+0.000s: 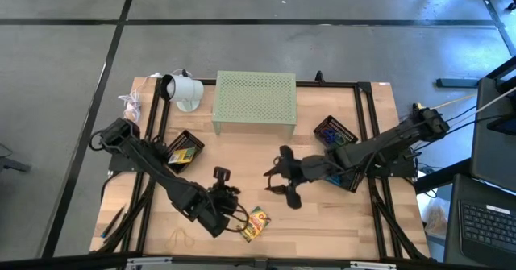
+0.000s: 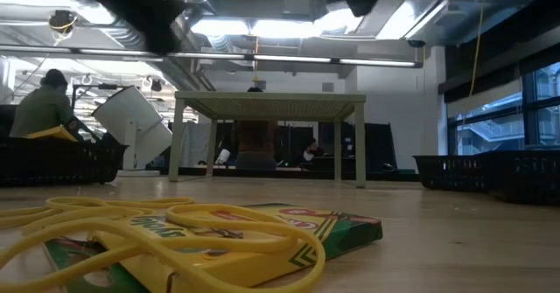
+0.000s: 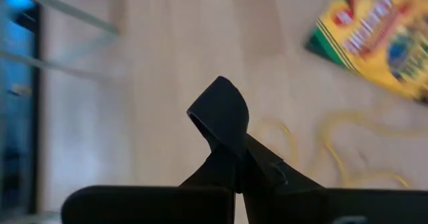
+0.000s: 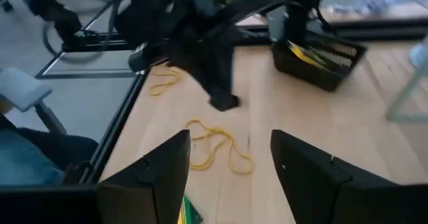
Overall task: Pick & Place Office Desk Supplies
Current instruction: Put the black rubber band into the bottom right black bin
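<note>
Right end effector (image 1: 282,181) near stand (image 1: 254,99); open.

Two mesh trays (image 1: 184,147) – one clips (image 1: 254,101), one crayon box (image 1: 255,222)

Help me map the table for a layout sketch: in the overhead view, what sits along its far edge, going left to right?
White desk lamp → pale green perforated stand → black mesh tray with coloured clips, set slightly nearer than the other two.
</note>
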{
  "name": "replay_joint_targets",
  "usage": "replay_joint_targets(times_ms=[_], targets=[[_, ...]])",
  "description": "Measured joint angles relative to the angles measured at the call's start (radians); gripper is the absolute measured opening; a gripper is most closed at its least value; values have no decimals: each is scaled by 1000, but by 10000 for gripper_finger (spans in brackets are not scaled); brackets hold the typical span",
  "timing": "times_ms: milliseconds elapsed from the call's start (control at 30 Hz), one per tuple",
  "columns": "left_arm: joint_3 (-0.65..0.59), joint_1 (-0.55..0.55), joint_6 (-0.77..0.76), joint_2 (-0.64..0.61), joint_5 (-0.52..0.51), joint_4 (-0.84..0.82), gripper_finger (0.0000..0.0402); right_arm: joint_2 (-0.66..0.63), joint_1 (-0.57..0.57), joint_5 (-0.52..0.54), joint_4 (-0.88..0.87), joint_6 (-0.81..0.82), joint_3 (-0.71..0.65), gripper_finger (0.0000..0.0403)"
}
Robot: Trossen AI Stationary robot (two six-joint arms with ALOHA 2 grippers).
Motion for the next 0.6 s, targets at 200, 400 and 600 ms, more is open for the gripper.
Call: replay_joint_targets(times_ms=[200, 400, 600], targets=[[56, 0, 143, 0, -148, 102, 4, 93, 22, 4, 147, -143, -2, 211], [60, 0, 268, -2, -166, 214, 5, 141, 22, 6, 286, -272, -2, 219], [60, 15, 353, -2, -191, 309, 3, 142, 22, -32, 313, -316, -2, 223]])
